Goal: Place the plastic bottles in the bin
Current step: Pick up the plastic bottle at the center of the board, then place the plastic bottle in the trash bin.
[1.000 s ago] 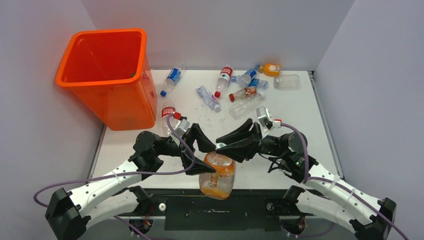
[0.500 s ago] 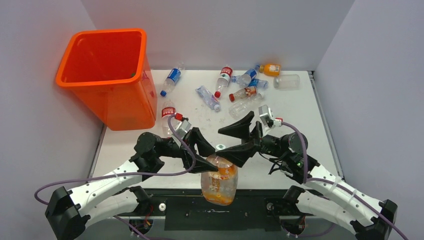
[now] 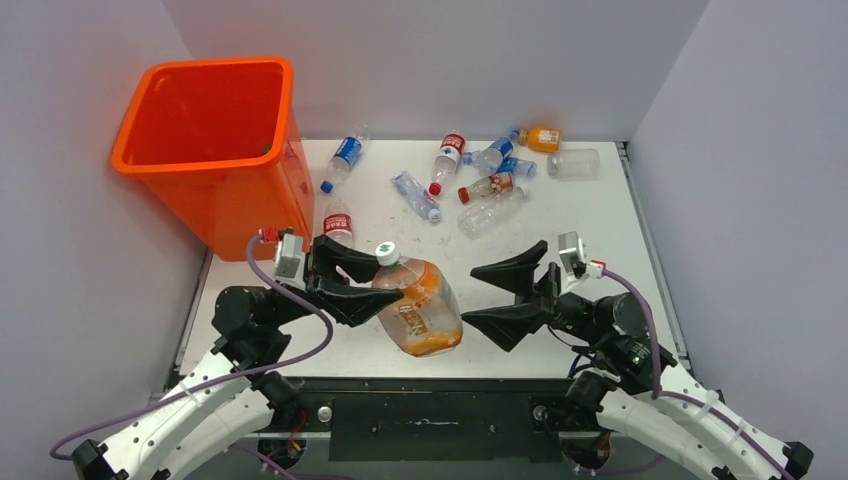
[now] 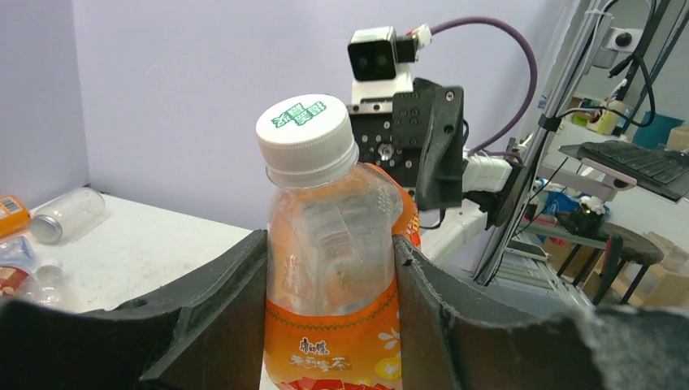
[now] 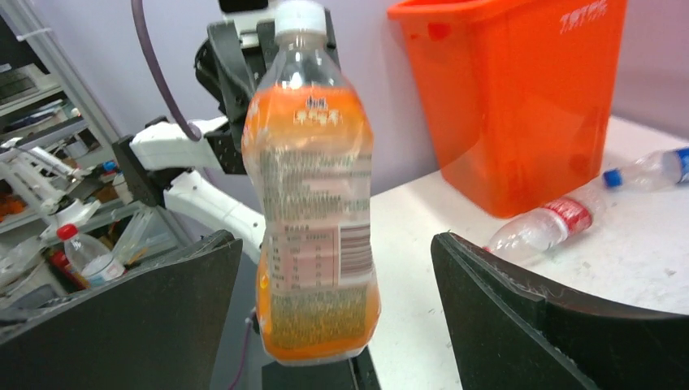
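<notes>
Orange-tinted plastic fills the middle of the left wrist view, where the bottle [image 4: 333, 268] is cut off below its label by the frame edge and its shoulders are in view above the left gripper [image 3: 385, 282], clamped on the upper body just under them. Whether any drink is left inside I cannot tell. The cap bears green characters, seen upside down and too small to read. The orange label [image 5: 313, 114] shows dark characters, and a barcode and fine print face the right gripper [image 3: 478, 295]. That gripper stands wide open beside the bottle, holding nothing and not touching it, its fingertips in view in its own camera's frame. The bin [image 3: 200, 163] stands beyond the left gripper on its outer side. White lettering near the bin's rim is too blurred to read, and its contents cannot be made out. A red-labelled bottle [image 3: 337, 225] lies on the desk [image 3: 590, 230] just beyond the left gripper, and more bottles [image 3: 490, 185] lie scattered well beyond both.
</notes>
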`<state>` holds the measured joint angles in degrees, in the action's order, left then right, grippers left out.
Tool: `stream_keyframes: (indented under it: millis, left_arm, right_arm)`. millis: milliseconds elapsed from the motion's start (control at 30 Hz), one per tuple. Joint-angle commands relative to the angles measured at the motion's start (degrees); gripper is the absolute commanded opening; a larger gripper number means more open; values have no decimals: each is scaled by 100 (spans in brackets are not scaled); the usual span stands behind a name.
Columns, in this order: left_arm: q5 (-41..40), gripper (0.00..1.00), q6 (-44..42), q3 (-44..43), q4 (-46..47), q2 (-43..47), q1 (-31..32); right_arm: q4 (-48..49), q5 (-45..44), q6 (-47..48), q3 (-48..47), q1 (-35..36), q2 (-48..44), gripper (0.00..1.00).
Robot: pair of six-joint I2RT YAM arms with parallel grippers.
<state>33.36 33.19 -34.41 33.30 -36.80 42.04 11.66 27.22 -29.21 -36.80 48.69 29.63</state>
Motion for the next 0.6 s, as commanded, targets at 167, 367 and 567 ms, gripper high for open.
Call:
stream_keyframes:
  millis: [167, 367, 567]
  left_arm:
    - [-91, 0, 695, -195, 403, -217, -91]
    - [-140, 0, 891, -204, 643, -282, -82]
    - [-230, 46, 772, -214, 524, -217, -80]
  right_arm:
    - [1115, 734, -707, 698, -20, 392, 90]
    - [2004, 828, -947, 919, 213, 937, 96]
    - [2002, 379, -510, 902, 861, 1243, 49]
